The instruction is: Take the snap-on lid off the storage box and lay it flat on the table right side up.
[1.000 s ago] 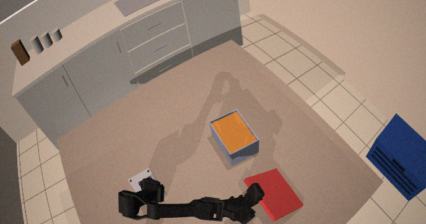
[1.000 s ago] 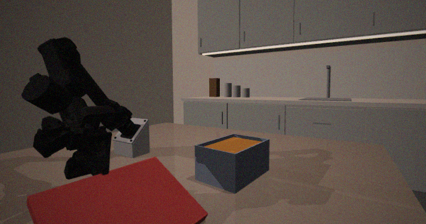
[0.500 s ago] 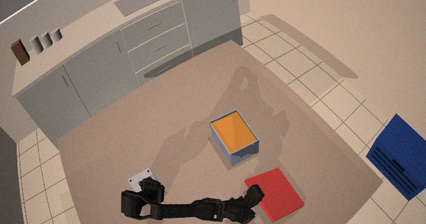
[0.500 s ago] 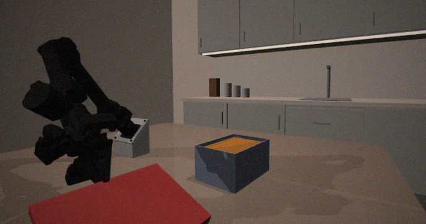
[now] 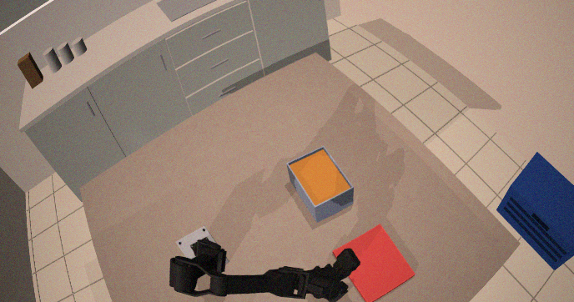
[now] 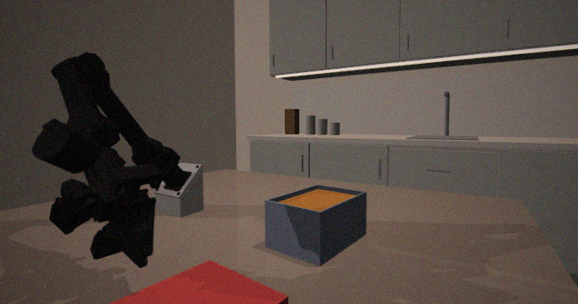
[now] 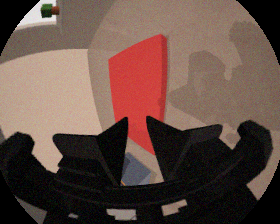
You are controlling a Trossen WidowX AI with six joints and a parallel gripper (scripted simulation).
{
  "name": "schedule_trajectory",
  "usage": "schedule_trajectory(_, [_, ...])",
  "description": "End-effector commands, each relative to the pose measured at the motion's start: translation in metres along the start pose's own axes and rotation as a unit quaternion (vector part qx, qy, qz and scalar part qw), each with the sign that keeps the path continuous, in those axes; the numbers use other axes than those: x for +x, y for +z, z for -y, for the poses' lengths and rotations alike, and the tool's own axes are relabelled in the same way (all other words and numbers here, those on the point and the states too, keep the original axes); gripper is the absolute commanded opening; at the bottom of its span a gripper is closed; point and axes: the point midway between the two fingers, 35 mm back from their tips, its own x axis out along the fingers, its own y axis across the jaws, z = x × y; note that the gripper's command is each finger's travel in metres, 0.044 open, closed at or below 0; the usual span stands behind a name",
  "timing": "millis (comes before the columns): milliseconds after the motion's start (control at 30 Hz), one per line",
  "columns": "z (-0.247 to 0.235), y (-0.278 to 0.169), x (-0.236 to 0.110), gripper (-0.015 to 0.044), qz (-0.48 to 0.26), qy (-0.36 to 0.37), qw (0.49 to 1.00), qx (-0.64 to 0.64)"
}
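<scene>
The red lid (image 5: 381,264) (image 6: 206,286) (image 7: 140,79) lies flat on the table near its front edge, to the front right of the box. The grey-blue storage box (image 5: 334,208) (image 6: 315,232) stands uncovered mid-table, and its orange inside (image 5: 319,176) shows. My gripper (image 5: 349,258) (image 6: 126,255) (image 7: 136,119) hangs over the lid's left corner. Its fingers stand a little apart, with the lid showing between and behind them, and they hold nothing. A grey-blue patch shows low between the fingers in the wrist view.
The arm's base plate (image 5: 188,241) (image 6: 182,196) sits at the table's front left. A blue mat (image 5: 538,212) lies on the floor to the right. Kitchen cabinets (image 5: 138,99) with jars stand behind the table.
</scene>
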Motion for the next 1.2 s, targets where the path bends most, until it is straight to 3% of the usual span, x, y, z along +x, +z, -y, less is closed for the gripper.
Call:
schedule_trajectory(0, [-0.004,0.004,-0.001,0.0210,0.003,0.002,1.000,-0.002])
schedule_trajectory(67, [-0.004,0.004,-0.001,0.0262,0.003,0.002,1.000,-0.002])
schedule_trajectory(133, [-0.004,0.004,-0.001,0.0275,0.003,0.002,1.000,-0.002])
schedule_trajectory(367, [0.007,0.001,-0.010,0.0440,0.003,0.002,1.000,-0.002])
schedule_trajectory(1167, [0.038,0.001,-0.047,0.0440,0.002,0.000,1.000,-0.004])
